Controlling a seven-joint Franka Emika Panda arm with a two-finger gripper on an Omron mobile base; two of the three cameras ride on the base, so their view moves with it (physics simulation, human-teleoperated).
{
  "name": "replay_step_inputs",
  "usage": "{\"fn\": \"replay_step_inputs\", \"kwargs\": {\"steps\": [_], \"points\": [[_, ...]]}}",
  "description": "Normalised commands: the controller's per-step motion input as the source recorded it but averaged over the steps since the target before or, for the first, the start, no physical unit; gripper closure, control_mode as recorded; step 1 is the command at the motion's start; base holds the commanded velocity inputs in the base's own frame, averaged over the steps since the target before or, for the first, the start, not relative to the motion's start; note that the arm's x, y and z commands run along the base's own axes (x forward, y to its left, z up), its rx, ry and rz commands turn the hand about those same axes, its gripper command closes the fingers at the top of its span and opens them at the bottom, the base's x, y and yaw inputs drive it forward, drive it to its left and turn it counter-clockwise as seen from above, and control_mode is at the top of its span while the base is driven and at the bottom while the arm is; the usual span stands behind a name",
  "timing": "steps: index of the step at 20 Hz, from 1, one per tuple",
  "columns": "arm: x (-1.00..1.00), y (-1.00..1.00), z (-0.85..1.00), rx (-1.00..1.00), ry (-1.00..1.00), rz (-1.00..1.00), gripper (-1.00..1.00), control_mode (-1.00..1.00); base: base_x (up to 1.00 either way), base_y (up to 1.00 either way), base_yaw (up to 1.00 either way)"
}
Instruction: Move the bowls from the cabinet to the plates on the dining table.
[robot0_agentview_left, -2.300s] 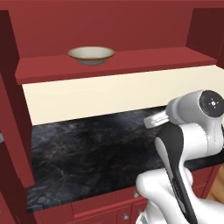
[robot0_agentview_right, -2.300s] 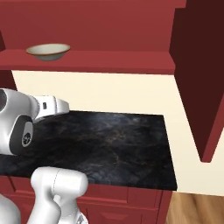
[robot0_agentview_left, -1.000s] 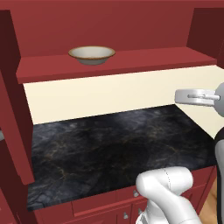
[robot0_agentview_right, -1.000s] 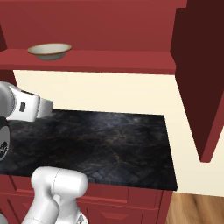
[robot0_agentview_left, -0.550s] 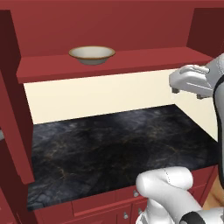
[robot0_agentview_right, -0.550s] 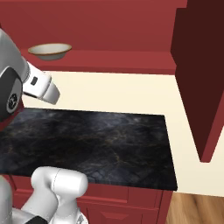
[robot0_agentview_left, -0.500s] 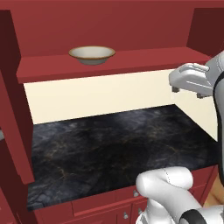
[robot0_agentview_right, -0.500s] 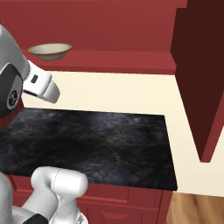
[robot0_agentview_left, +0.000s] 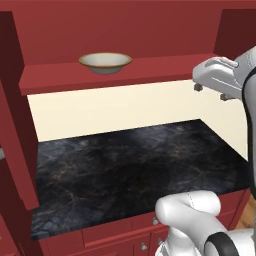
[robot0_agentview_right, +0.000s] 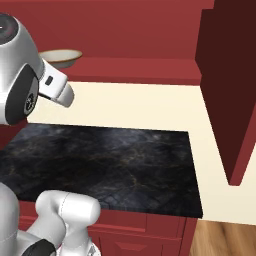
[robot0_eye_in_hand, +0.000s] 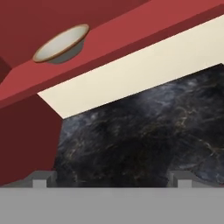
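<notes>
Left base view — bowl (robot0_agentview_left: 105, 62) on the red shelf (robot0_agentview_left: 165, 70) of the cabinet (robot0_agentview_left: 100, 25), upright, cream-white inside with a tan rim, toward the shelf's left half. Gripper (robot0_agentview_left: 209, 91) raised at the right edge, about level with the shelf and well to the right of the bowl; two small dark fingertips pointing down, set wide apart, nothing between them. Black marble bench (robot0_agentview_left: 130, 170) below, bare.

Right base view — same bowl (robot0_agentview_right: 61, 58) at far left on the shelf (robot0_agentview_right: 140, 70), partly hidden behind the white wrist. Open cabinet door (robot0_agentview_right: 232, 85) hanging at right, well away from the bowl.

Hand view — rolled, so the shelf (robot0_eye_in_hand: 131, 33) runs as a slant across the top. Bowl (robot0_eye_in_hand: 61, 43) in the upper left corner, far ahead of the jaws and off to one side, not on the line between them. Jaws fully spread, holding nothing; tips low at the frame's bottom over the bench (robot0_eye_in_hand: 144, 127).

Likely next: a further rise to clear the rim, along with a sideways sweep toward the bowl. Round bowl, so no long axis to match — any rim point serves.
</notes>
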Motion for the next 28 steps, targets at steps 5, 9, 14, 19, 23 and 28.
{"fn": "replay_step_inputs", "kwargs": {"steps": [5, 9, 14, 19, 23, 28], "points": [[0.24, 0.26, 0.02, 0.0, -0.2, -0.08, -1.0, -1.0, 0.0, 0.0, 0.0], [0.04, 0.15, 0.29, 0.03, -0.09, 0.0, -1.0, -1.0, 0.0, 0.0, 0.0], [0.04, -0.01, 0.51, 0.19, -0.02, 0.0, -1.0, -1.0, 0.0, 0.0, 0.0], [0.41, 0.0, 0.28, 0.14, 0.06, 0.02, -1.0, -1.0, 0.0, 0.0, 0.0], [0.46, 0.01, -0.16, 0.0, 0.08, 0.0, -1.0, -1.0, 0.0, 0.0, 0.0], [0.57, 0.09, -0.21, 0.0, 0.0, 0.0, -1.0, -1.0, 0.0, 0.0, 0.0]]}}
